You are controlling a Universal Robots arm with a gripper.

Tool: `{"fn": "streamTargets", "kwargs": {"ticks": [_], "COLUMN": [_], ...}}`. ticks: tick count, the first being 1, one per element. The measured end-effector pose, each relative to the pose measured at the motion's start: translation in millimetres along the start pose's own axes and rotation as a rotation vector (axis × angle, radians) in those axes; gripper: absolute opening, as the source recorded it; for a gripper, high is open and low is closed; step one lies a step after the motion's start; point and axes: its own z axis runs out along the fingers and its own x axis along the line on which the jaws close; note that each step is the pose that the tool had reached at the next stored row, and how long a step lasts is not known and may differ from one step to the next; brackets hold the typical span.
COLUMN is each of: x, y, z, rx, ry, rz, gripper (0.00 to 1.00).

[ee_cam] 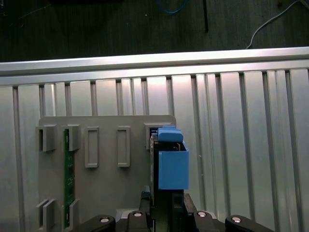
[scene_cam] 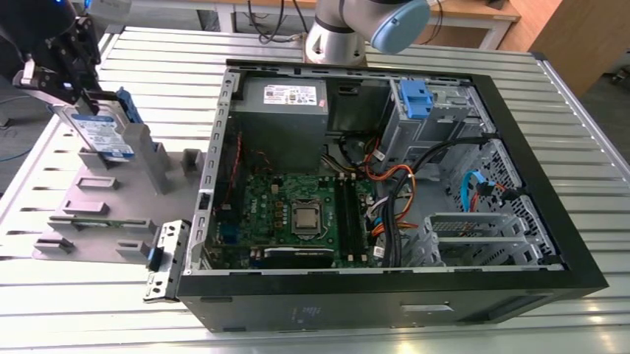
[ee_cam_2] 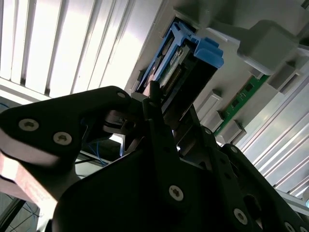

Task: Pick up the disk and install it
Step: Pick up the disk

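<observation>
A: Clamping the disk (scene_cam: 99, 134) with the gripper (scene_cam: 77, 102), jaws pinching in snug on both faces, standing it on edge in the grey stand (scene_cam: 99, 214)?

B: Seemingly. Probably handling something stiff, weighty, shock-shy; gripping metal, sparing the blue rails (ee_cam: 173, 169).

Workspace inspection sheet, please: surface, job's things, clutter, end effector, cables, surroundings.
Surface: slatted metal table.
Job's things: disk standing upright in the grey holder; open computer case beside the holder.
Clutter: green memory module in another slot of the holder.
End effector: end effector at the disk's top end.
Cables: orange, black and blue wire bundles inside the case.
Surroundings: wooden furniture beyond the table.
</observation>
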Motion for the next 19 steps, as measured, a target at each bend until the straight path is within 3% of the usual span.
{"fn": "streamTargets", "kwargs": {"ticks": [5, 19], "x": [-0.4, -2.0], "y": [0.1, 0.5], "z": [-5.6, -33.8], "rx": [0.0001, 0.0001], "ry": [-0.0001, -0.0001], "rz": [0.0, 0.0], "gripper": [0.35, 0.35]}}
